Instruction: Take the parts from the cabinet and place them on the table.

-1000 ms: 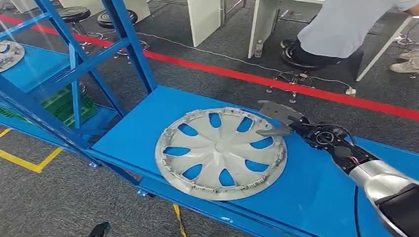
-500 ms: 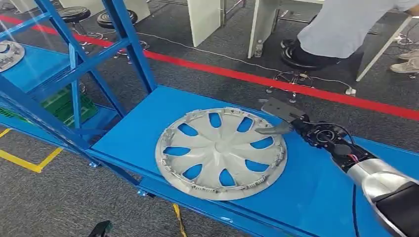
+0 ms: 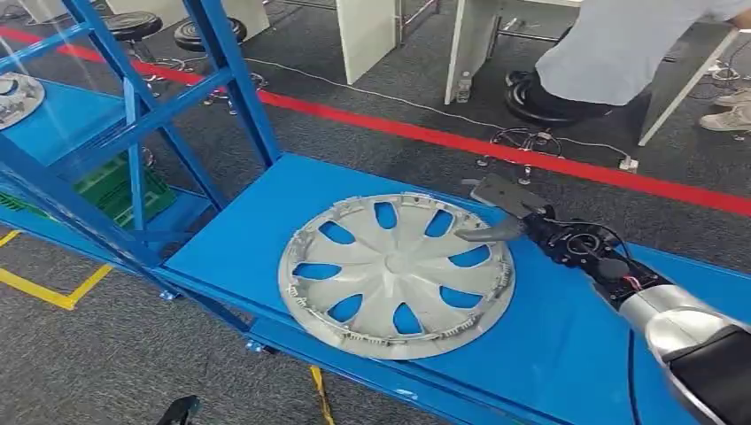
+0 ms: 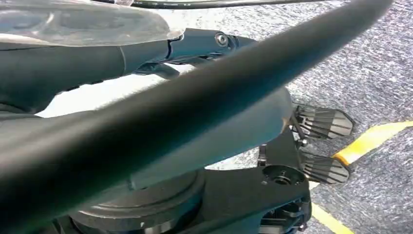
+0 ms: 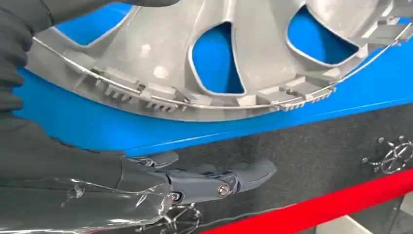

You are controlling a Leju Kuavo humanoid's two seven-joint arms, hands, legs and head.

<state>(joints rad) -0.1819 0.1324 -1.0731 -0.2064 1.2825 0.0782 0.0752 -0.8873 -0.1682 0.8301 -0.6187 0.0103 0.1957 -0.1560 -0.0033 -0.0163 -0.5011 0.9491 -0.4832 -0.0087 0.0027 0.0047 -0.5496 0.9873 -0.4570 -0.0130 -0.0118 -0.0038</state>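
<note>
Hubcap (image 3: 396, 274) lies just beside right hand (image 3: 498, 215).

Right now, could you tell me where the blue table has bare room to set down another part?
The blue table is bare between the hubcap and the blue cabinet frame. A second bare patch lies at the near edge, right of the hubcap, under the right arm. It is crowded at the hubcap's far right rim, where the right hand sits.
</note>
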